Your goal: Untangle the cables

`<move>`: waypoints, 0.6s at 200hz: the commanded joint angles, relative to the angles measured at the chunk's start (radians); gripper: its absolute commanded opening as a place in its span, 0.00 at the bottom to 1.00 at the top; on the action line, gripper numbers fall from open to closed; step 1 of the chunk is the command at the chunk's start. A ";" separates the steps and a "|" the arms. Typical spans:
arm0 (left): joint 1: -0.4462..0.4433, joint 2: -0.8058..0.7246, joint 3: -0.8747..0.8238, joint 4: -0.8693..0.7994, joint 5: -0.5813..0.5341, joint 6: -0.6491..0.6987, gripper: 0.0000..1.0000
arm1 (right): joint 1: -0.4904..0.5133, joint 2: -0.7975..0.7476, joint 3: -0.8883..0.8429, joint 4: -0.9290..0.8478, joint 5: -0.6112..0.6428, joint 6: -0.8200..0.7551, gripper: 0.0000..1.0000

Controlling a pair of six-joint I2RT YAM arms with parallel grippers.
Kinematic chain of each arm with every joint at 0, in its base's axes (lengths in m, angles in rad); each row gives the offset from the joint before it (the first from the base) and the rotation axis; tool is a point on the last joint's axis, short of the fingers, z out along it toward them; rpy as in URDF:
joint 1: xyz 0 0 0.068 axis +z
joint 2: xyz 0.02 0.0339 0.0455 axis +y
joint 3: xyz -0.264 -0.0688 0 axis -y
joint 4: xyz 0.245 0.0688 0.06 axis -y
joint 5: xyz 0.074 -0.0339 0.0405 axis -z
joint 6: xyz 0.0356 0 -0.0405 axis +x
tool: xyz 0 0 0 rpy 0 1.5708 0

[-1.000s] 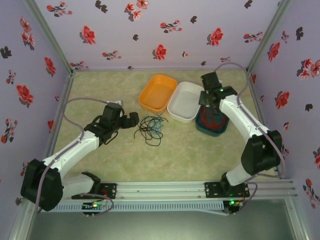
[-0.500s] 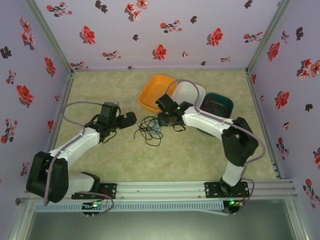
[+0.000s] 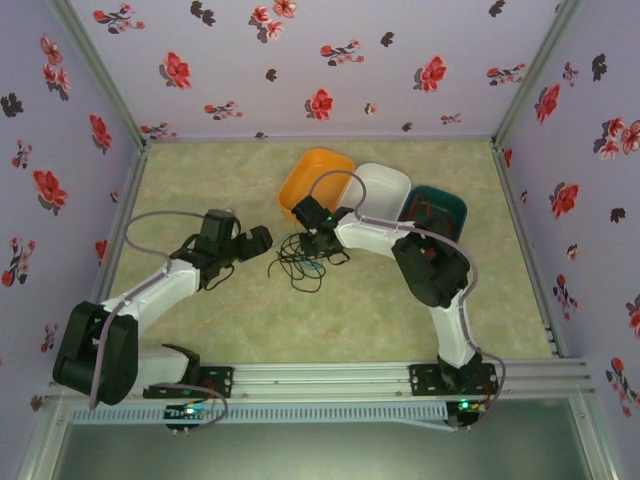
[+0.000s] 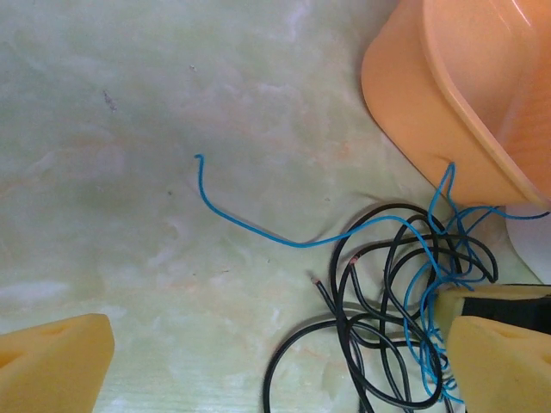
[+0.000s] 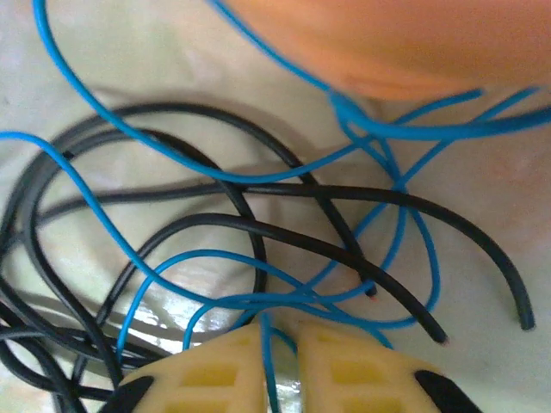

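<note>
A tangle of black cable (image 3: 296, 268) and blue cable (image 3: 314, 256) lies on the table just in front of the orange tray (image 3: 318, 180). My right gripper (image 3: 318, 240) is down on the tangle's far right side. In the right wrist view this gripper (image 5: 280, 344) is shut on a strand of the blue cable (image 5: 215, 254), which runs up between the yellow fingertips (image 5: 215, 370) over loops of black cable (image 5: 258, 228). My left gripper (image 3: 262, 238) stands open left of the tangle; its wrist view shows the blue cable (image 4: 250, 228) and black cable (image 4: 387, 258) between the jaws (image 4: 284, 370). The red cable (image 3: 430, 212) lies in the dark green tray (image 3: 455, 205).
Three trays stand in a row at the back: orange, white (image 3: 385, 190) and dark green. The orange tray's wall (image 4: 430, 103) is close to the tangle's far side. Flowered walls close in the table on three sides.
My right arm swung from over the dark green tray across to the tangle, and its jaws closed on the blue cable. The left arm has barely moved.
</note>
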 commanded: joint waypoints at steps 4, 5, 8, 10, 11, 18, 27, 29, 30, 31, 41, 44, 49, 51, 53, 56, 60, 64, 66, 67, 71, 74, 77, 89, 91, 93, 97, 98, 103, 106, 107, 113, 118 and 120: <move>0.012 -0.018 -0.013 0.029 -0.026 -0.049 1.00 | 0.037 -0.018 -0.004 0.000 -0.066 -0.008 0.04; 0.013 -0.018 -0.014 0.030 -0.026 -0.049 1.00 | 0.038 -0.020 -0.006 -0.001 -0.067 -0.007 0.04; 0.013 -0.017 -0.013 0.030 -0.026 -0.050 1.00 | 0.044 -0.026 -0.009 -0.004 -0.071 -0.005 0.02; 0.013 -0.016 -0.012 0.030 -0.026 -0.052 1.00 | 0.046 -0.028 -0.010 -0.006 -0.072 -0.003 0.02; 0.013 -0.016 -0.011 0.030 -0.025 -0.052 1.00 | 0.047 -0.030 -0.010 -0.007 -0.074 -0.002 0.01; 0.014 -0.011 -0.009 0.029 -0.026 -0.056 1.00 | 0.057 -0.046 -0.019 -0.017 -0.089 0.007 0.00; 0.014 -0.002 -0.005 0.024 -0.025 -0.056 1.00 | 0.072 -0.070 -0.034 -0.024 -0.121 0.022 0.00; 0.015 0.000 -0.002 0.023 -0.025 -0.056 1.00 | 0.075 -0.076 -0.038 -0.026 -0.127 0.027 0.00; 0.015 0.001 -0.002 0.022 -0.025 -0.056 1.00 | 0.077 -0.077 -0.041 -0.025 -0.132 0.030 0.00; 0.014 0.002 -0.002 0.021 -0.025 -0.056 1.00 | 0.078 -0.082 -0.043 -0.025 -0.136 0.031 0.00; 0.014 0.012 0.005 0.015 -0.023 -0.053 1.00 | 0.095 -0.111 -0.065 -0.025 -0.175 0.051 0.00; 0.014 0.015 0.005 0.013 -0.023 -0.051 1.00 | 0.101 -0.117 -0.071 -0.026 -0.189 0.058 0.00; 0.015 0.021 0.009 0.010 -0.020 -0.049 1.00 | 0.107 -0.128 -0.078 -0.031 -0.205 0.066 0.00; 0.014 0.024 0.011 0.009 -0.020 -0.047 1.00 | 0.112 -0.133 -0.082 -0.034 -0.212 0.070 0.01; 0.015 0.026 0.012 0.008 -0.019 -0.046 1.00 | 0.115 -0.136 -0.084 -0.038 -0.216 0.071 0.01; 0.014 0.029 0.012 0.007 -0.016 -0.046 1.00 | 0.119 -0.142 -0.088 -0.043 -0.222 0.074 0.02; 0.015 0.033 0.014 0.007 -0.011 -0.043 1.00 | 0.125 -0.151 -0.090 -0.051 -0.228 0.077 0.03; 0.014 0.037 0.016 0.006 -0.009 -0.040 1.00 | 0.131 -0.159 -0.094 -0.060 -0.233 0.080 0.06; 0.015 0.039 0.016 0.005 -0.008 -0.039 1.00 | 0.134 -0.163 -0.095 -0.065 -0.234 0.079 0.07; 0.015 0.040 0.017 0.005 -0.008 -0.040 1.00 | 0.135 -0.164 -0.096 -0.067 -0.234 0.080 0.08; 0.014 0.043 0.017 0.004 -0.006 -0.040 1.00 | 0.138 -0.174 -0.096 -0.077 -0.233 0.080 0.11; 0.015 0.046 0.018 0.003 -0.004 -0.039 1.00 | 0.141 -0.181 -0.096 -0.085 -0.230 0.081 0.14; 0.015 0.047 0.019 0.002 -0.004 -0.038 1.00 | 0.142 -0.188 -0.095 -0.094 -0.226 0.081 0.16; 0.015 0.053 0.017 0.000 0.000 -0.034 1.00 | 0.143 -0.218 -0.088 -0.129 -0.196 0.077 0.24; 0.015 0.053 0.017 -0.001 0.001 -0.032 1.00 | 0.142 -0.223 -0.085 -0.136 -0.188 0.076 0.26; 0.014 0.053 0.017 -0.001 0.002 -0.031 1.00 | 0.141 -0.227 -0.081 -0.142 -0.180 0.075 0.28; 0.015 0.052 0.015 -0.001 0.004 -0.030 1.00 | 0.141 -0.237 -0.072 -0.159 -0.165 0.070 0.30; 0.014 0.052 0.014 -0.002 0.005 -0.030 1.00 | 0.141 -0.240 -0.070 -0.164 -0.163 0.069 0.31; 0.013 0.051 0.014 -0.003 0.006 -0.027 1.00 | 0.141 -0.250 -0.058 -0.183 -0.140 0.063 0.33; 0.014 0.050 0.013 -0.002 0.007 -0.027 1.00 | 0.140 -0.256 -0.049 -0.193 -0.129 0.060 0.35; 0.014 0.048 0.013 -0.002 0.008 -0.026 1.00 | 0.140 -0.258 -0.046 -0.196 -0.123 0.059 0.35; 0.014 0.044 0.010 -0.003 0.010 -0.024 1.00 | 0.141 -0.268 -0.030 -0.217 -0.089 0.055 0.39; 0.013 0.039 0.007 -0.002 0.012 -0.022 1.00 | 0.141 -0.276 -0.018 -0.233 -0.054 0.052 0.42; 0.013 0.036 0.007 -0.002 0.012 -0.021 1.00 | 0.140 -0.279 -0.013 -0.238 -0.041 0.052 0.43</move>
